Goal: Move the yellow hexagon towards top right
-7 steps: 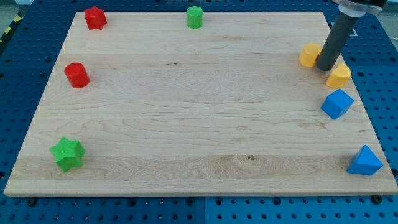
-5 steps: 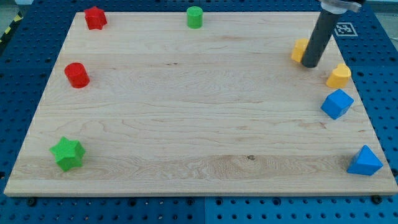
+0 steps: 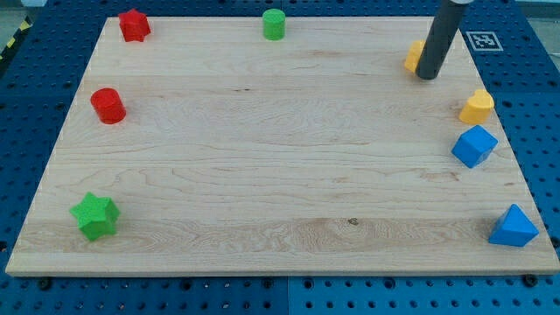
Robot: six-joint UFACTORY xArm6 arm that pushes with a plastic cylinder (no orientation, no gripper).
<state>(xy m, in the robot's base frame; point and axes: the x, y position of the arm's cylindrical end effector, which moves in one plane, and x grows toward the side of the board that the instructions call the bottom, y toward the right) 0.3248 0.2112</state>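
The yellow hexagon [image 3: 413, 55] sits near the board's top right, mostly hidden behind my dark rod. My tip [image 3: 427, 77] rests on the board just at the hexagon's lower right side, touching it. A yellow heart-shaped block [image 3: 477, 106] lies to the right and below my tip, apart from it.
A blue cube [image 3: 473, 145] and a blue triangular block [image 3: 512, 227] lie along the right edge. A green cylinder [image 3: 274, 24] and a red star [image 3: 134, 24] sit at the top edge. A red cylinder [image 3: 108, 105] and a green star [image 3: 95, 216] lie on the left.
My tip has moved up and to the left, pushing the yellow hexagon the same way, away from the yellow heart. The other blocks have not moved.
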